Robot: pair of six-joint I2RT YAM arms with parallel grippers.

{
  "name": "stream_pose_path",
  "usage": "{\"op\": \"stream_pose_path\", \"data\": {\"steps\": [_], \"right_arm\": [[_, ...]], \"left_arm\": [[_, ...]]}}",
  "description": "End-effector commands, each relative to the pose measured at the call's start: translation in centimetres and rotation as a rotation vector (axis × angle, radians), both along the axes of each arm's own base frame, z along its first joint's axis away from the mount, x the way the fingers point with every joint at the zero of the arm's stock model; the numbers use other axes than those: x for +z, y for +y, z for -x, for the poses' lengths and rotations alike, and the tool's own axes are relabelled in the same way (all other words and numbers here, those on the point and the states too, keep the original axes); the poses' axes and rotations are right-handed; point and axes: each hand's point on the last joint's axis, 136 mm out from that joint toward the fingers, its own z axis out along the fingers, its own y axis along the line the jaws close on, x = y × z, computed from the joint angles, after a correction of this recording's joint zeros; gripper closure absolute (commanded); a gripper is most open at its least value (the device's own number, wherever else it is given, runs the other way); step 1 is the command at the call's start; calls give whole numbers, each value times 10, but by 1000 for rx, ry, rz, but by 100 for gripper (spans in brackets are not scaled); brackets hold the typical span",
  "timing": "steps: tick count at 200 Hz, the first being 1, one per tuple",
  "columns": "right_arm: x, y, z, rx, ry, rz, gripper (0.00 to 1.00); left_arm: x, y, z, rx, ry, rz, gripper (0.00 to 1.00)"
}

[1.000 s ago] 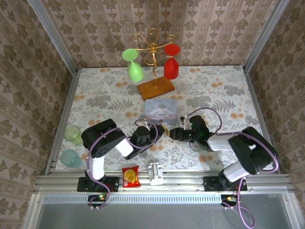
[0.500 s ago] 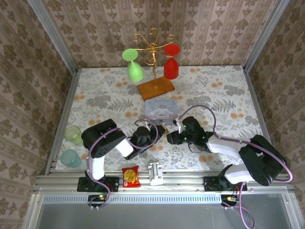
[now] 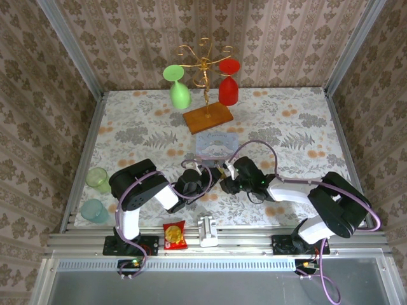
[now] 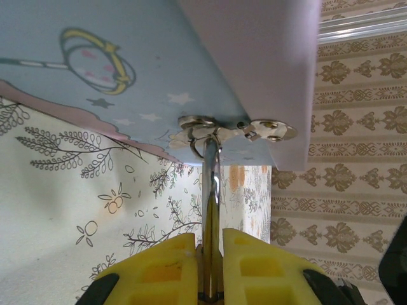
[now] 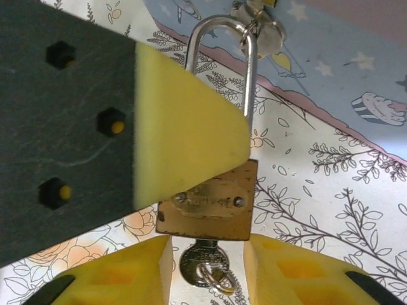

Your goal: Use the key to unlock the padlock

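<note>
The brass padlock (image 5: 210, 203) hangs by its silvery shackle (image 5: 249, 76) from the hasp (image 5: 261, 25) of the blue-grey tin box (image 5: 343, 76). My left gripper (image 4: 208, 267) is shut on the padlock (image 4: 213, 210), whose shackle is seen edge-on in the left wrist view; one of its yellow pads (image 5: 184, 127) covers the upper part of the lock body. The key (image 5: 202, 260) sits in the keyhole under the body, a small ring on its head. My right gripper (image 5: 206, 279) is open, its fingers on either side of the key with gaps. From above, both grippers meet at the padlock (image 3: 219, 171).
The tin box (image 3: 215, 145) lies just behind the grippers. A gold wire rack (image 3: 205, 70) with a green and a red glass stands at the back. Two green cups (image 3: 97, 178) sit at the left edge. A snack packet (image 3: 174, 235) and a white block (image 3: 207, 230) lie at the front.
My right gripper has turned at the padlock, right next to the left gripper. The left arm has stayed still.
</note>
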Motion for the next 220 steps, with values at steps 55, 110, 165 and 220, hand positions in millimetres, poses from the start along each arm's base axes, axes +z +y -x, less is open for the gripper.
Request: {"op": "stream_pose_path", "data": {"steps": [55, 110, 165, 220], "right_arm": [[3, 3, -17, -37, -135, 94, 79], [9, 18, -1, 14, -77, -70, 84], [8, 13, 4, -2, 7, -204, 87], [9, 4, 10, -20, 105, -305, 88]], "left_arm": [[30, -11, 0, -21, -29, 96, 99], [25, -4, 1, -5, -37, 71, 94], [14, 2, 2, -2, -34, 38, 82], [0, 21, 2, 36, -71, -50, 83]]}}
